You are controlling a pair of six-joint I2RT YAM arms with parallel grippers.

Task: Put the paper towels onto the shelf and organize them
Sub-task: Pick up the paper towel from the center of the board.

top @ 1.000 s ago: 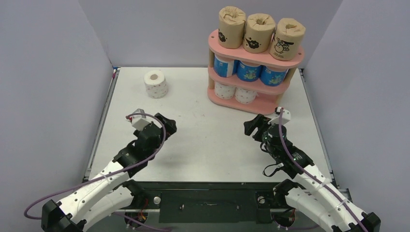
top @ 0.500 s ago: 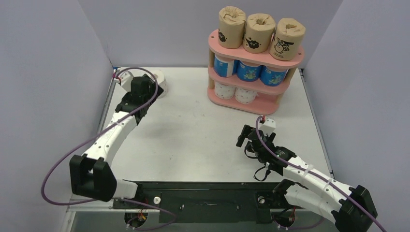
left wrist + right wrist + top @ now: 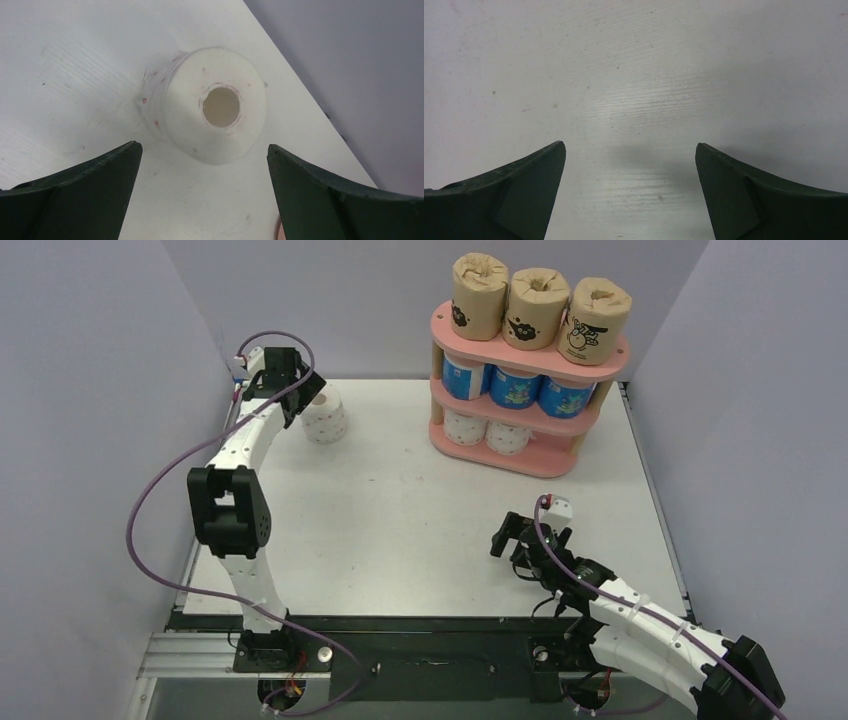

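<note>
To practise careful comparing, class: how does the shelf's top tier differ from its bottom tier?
The top tier holds three brown rolls; the bottom tier holds two white rolls. The top tier is filled across; the bottom tier has a free spot at its right end. Both are pink boards with rolls standing upright.

Shelf [image 3: 545, 462]: pink boards, light wooden posts. Top-tier rolls [image 3: 538, 308]: brown, black animal drawings. Middle-tier rolls [image 3: 515, 388]: blue patterned. Bottom-tier rolls [image 3: 487, 432] and lone roll [image 3: 324, 418], upper left of frame: white, pink dots. Tabletop [image 3: 420, 510]: off-white.
</note>
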